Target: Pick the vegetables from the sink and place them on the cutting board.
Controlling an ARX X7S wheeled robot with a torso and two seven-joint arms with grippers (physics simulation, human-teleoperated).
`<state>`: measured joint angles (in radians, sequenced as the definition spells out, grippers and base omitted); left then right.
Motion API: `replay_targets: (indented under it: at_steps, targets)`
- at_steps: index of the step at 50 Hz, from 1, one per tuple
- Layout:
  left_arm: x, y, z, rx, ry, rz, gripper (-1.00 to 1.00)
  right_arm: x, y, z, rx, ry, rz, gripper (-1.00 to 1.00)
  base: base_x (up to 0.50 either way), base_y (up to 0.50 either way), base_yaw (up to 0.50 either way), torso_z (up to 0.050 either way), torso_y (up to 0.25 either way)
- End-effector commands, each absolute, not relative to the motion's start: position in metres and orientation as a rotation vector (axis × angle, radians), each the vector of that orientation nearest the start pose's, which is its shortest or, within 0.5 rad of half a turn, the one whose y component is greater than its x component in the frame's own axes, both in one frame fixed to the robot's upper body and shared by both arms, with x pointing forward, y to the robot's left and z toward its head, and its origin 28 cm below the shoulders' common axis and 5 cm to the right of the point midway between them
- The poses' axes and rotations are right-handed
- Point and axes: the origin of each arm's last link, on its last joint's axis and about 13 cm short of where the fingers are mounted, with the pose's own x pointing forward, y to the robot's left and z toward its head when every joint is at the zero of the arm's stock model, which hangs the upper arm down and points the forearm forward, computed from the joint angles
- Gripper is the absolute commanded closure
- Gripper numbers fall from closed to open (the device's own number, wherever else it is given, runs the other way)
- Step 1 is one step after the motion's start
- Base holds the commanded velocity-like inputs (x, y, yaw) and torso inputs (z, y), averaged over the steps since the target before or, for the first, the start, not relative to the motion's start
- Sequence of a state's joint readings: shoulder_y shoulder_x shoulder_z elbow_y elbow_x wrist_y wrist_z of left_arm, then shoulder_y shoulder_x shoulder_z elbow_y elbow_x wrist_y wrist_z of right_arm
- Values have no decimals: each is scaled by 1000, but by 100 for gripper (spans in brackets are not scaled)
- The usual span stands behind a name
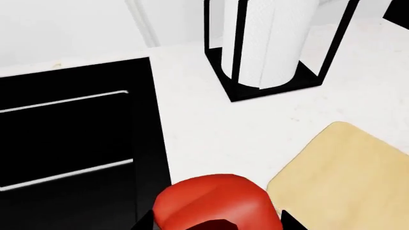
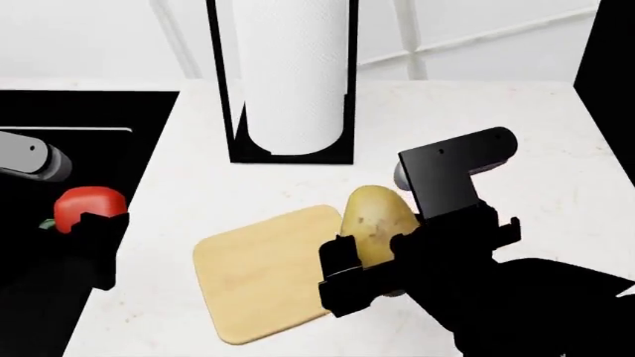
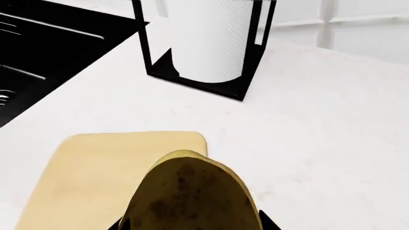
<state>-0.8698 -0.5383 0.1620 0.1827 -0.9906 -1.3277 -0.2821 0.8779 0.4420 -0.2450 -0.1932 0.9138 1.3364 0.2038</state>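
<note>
Potato, oval, tan-yellow and speckled [image 2: 375,219], sits clamped upright between the fingers of the black right gripper [image 2: 369,256], held over the right edge of the flat light tan wooden cutting board with rounded corners [image 2: 260,271]. Board lies on the white desk [image 2: 555,134], near side of the black-framed white paper towel roll [image 2: 294,74], which stands well apart from it at the far side. Glossy red bell pepper with a green stem [image 2: 88,207] is gripped in the black left gripper [image 2: 94,223] over the right rim of the matte black sink [image 2: 70,119], left of the board and not touching it. Whether either vegetable rests on any surface cannot be told.
</note>
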Motion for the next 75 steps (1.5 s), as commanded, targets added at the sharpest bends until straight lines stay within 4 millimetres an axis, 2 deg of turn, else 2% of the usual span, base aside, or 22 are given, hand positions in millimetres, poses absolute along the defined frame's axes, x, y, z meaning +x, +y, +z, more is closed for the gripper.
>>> replay_targets:
  at_steps: [1, 8, 19, 21, 32, 48, 53, 54, 60, 62, 64, 69, 75]
  targets:
    - [291, 262, 218, 64, 404, -256, 100, 335, -113, 216, -98, 499, 401, 100, 0, 0, 0, 0, 10]
    - [289, 266, 218, 59, 408, -253, 100, 363, -104, 214, -95, 592, 409, 100, 0, 0, 0, 0, 0]
    - [287, 270, 218, 53, 412, -258, 100, 382, -86, 218, -158, 676, 446, 100, 0, 0, 0, 0, 1]
    - [289, 267, 217, 52, 408, -256, 100, 386, -84, 225, -154, 675, 444, 100, 0, 0, 0, 0, 5]
    - [291, 266, 214, 38, 406, -258, 100, 384, -78, 221, -151, 734, 467, 100, 0, 0, 0, 0, 1]
    - [293, 264, 217, 42, 400, -259, 100, 381, -79, 203, -150, 777, 479, 100, 0, 0, 0, 0, 1]
    - [291, 266, 217, 44, 399, -263, 100, 379, -79, 206, -151, 779, 488, 100, 0, 0, 0, 0, 2]
    - [290, 268, 218, 43, 398, -262, 100, 379, -80, 207, -154, 777, 485, -100, 0, 0, 0, 0, 0]
    - [288, 271, 218, 41, 399, -265, 100, 379, -78, 210, -162, 762, 487, -100, 0, 0, 0, 0, 2]
    - [293, 263, 215, 40, 400, -267, 100, 379, -77, 213, -168, 747, 489, -100, 0, 0, 0, 0, 0]
    - [291, 264, 216, 40, 402, -271, 100, 380, -76, 216, -170, 728, 488, -100, 0, 0, 0, 0, 0]
    - [291, 260, 218, 49, 404, -290, 100, 379, -74, 232, -183, 648, 483, -100, 0, 0, 0, 0, 2]
    - [296, 250, 212, 52, 411, -302, 100, 376, -76, 248, -173, 579, 470, -100, 0, 0, 0, 0, 0]
